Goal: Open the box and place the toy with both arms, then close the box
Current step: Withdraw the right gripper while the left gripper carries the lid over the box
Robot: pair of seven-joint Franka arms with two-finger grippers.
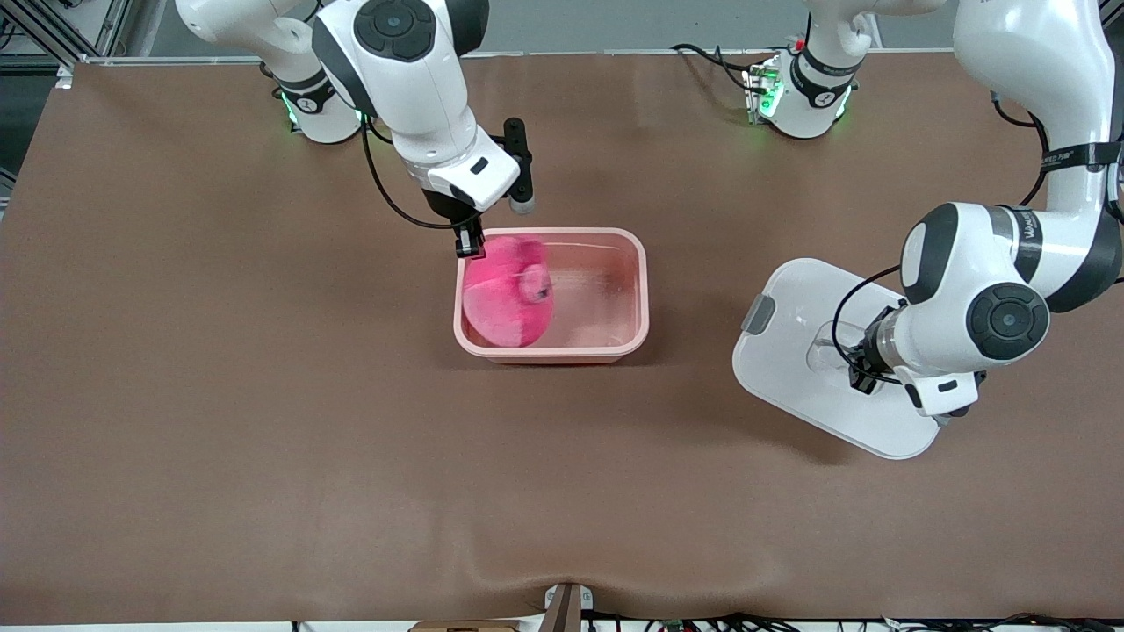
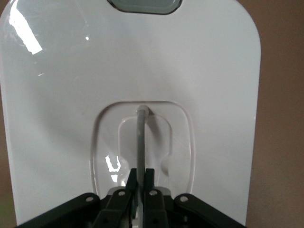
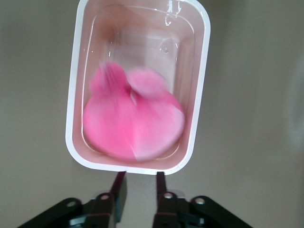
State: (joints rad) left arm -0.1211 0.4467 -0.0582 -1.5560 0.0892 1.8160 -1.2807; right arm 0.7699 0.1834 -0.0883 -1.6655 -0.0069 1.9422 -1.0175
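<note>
**Toy in the tub, lid next**

A brown mat covers the table (image 1: 219, 421), bare apart from my work. The pale pink box (image 1: 639, 290) sits open near the middle, and the hot-pink plush toy (image 1: 509, 294) lies inside it, crowded toward the right arm's end and blurred, so I judge it is just settling. My right gripper (image 3: 137, 183) hangs over the box rim at that end, its fingers apart with nothing between them; the toy is free of me.

My left gripper (image 2: 141, 178) is on the white lid (image 1: 790, 386), which it holds up above the mat well apart from the box, toward the left arm's end. Its fingers are pinched together on the thin grey bar of the lid handle (image 2: 140, 137), set in the clear recess.

To do the closing well, I would first lift my right hand clear of the box. The toy stands high at one end, so it may need pressing flat. I would carry the lid level, line its grey clip (image 1: 758, 314) with the box's short end, then lower it squarely.

The writing I find includes a small strip on my left arm's band, too small to read, and a partly readable label by that arm's joint.
</note>
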